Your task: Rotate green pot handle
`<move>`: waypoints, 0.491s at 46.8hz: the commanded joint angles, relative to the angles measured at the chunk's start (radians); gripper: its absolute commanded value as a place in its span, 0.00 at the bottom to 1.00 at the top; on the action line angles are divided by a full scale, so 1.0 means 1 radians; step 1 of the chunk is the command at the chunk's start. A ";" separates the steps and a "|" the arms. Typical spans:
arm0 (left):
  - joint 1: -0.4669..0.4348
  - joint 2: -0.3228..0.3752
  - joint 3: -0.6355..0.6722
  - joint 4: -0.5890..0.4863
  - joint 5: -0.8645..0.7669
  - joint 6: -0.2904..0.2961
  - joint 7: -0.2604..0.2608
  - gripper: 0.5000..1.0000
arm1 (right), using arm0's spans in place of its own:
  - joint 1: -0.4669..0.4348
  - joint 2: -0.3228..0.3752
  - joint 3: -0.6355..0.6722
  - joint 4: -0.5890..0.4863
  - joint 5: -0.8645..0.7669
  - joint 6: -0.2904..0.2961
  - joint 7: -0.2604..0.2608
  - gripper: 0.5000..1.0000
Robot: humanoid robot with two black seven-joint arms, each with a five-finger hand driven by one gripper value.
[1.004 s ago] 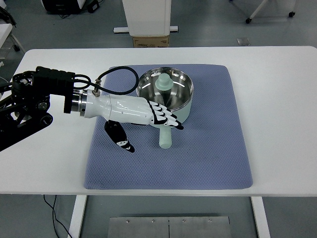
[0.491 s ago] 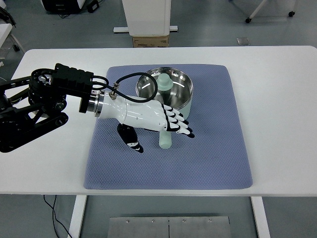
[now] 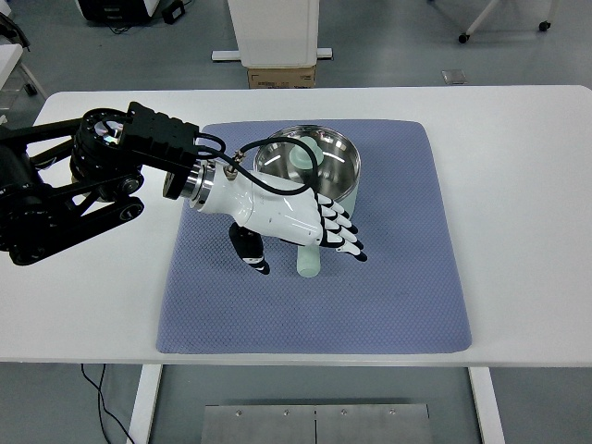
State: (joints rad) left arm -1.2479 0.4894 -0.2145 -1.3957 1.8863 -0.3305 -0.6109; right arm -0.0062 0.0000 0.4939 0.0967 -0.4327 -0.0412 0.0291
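Handle (image 3: 308, 262): pale green, seen pointing from the pot toward the near worktop (image 3: 518, 305) edge, its end protruding below the left hand (image 3: 305, 227). Left hand: laid across the handle from the left, fingers extended over it, thumb hanging left of it; no closed grip visible. Pot (image 3: 319, 166): steel-lined, just beyond the hand, on the mat (image 3: 398, 296). Right hand: not seen.
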 commanded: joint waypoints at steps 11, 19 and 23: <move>-0.045 -0.034 0.056 0.000 0.062 -0.001 0.000 1.00 | 0.000 0.000 0.000 0.000 0.000 0.000 0.000 1.00; -0.051 -0.043 0.058 -0.002 0.100 -0.004 0.000 1.00 | 0.000 0.000 0.000 0.000 0.000 0.000 0.000 1.00; -0.054 -0.058 0.060 -0.003 0.100 -0.025 0.000 1.00 | 0.000 0.000 0.000 0.000 0.000 0.000 0.000 1.00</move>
State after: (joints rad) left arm -1.3004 0.4403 -0.1558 -1.3983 1.9862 -0.3412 -0.6108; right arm -0.0060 0.0000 0.4939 0.0966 -0.4327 -0.0413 0.0291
